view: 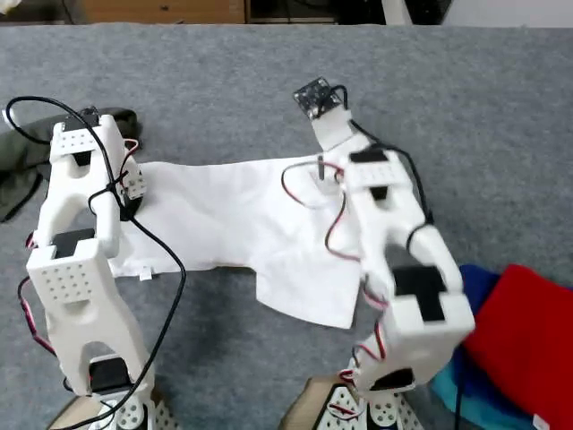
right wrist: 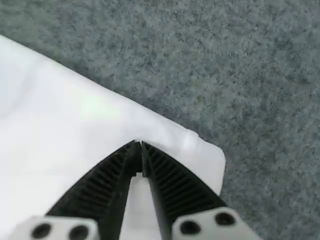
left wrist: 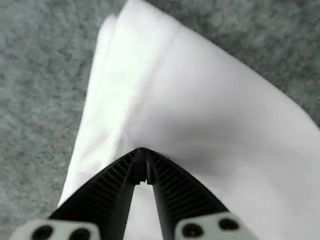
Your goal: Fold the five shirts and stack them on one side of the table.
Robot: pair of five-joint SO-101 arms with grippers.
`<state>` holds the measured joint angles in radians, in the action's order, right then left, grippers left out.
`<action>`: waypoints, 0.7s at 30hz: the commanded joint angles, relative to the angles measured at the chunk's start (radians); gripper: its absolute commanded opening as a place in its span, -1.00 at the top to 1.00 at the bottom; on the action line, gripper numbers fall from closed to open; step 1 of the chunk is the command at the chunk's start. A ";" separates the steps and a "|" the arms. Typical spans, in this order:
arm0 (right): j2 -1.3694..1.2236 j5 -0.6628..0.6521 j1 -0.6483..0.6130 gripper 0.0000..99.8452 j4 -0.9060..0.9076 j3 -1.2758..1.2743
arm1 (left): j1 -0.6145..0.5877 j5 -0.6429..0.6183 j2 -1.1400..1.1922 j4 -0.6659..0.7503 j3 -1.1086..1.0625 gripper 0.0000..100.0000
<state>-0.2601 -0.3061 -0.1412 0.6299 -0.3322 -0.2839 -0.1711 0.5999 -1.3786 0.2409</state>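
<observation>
I see my left arm [view: 76,278] and right arm [view: 394,210] as chunky white shells with black motor blocks, the left one's panel dotted with holes. Black and red cables loop alongside. The left claw [left wrist: 141,152] and right claw [right wrist: 138,145] are black, ribbed inside, on white screw-holed mounts.

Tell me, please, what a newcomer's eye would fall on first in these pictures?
A white shirt lies spread across the middle of the grey table, with the left gripper shut on one end and the right gripper shut on a corner at the other. At the high view's right edge, a red shirt lies on blue cloth.
</observation>
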 commanded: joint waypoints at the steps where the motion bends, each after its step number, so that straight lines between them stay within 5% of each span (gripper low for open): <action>1: -0.084 0.012 0.067 0.99 0.084 0.176 | -0.074 0.017 -0.010 0.012 0.011 0.96; 9: -0.142 0.011 0.084 0.99 0.157 0.272 | -0.137 0.115 -0.013 0.003 0.008 0.96; 21: 0.219 0.011 0.025 0.99 0.172 0.159 | 0.063 0.083 -0.191 -0.158 0.356 0.96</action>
<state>-0.1849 -0.3076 -0.0783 0.7971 -0.1588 -0.2424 -0.0760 0.4987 -1.5182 0.4680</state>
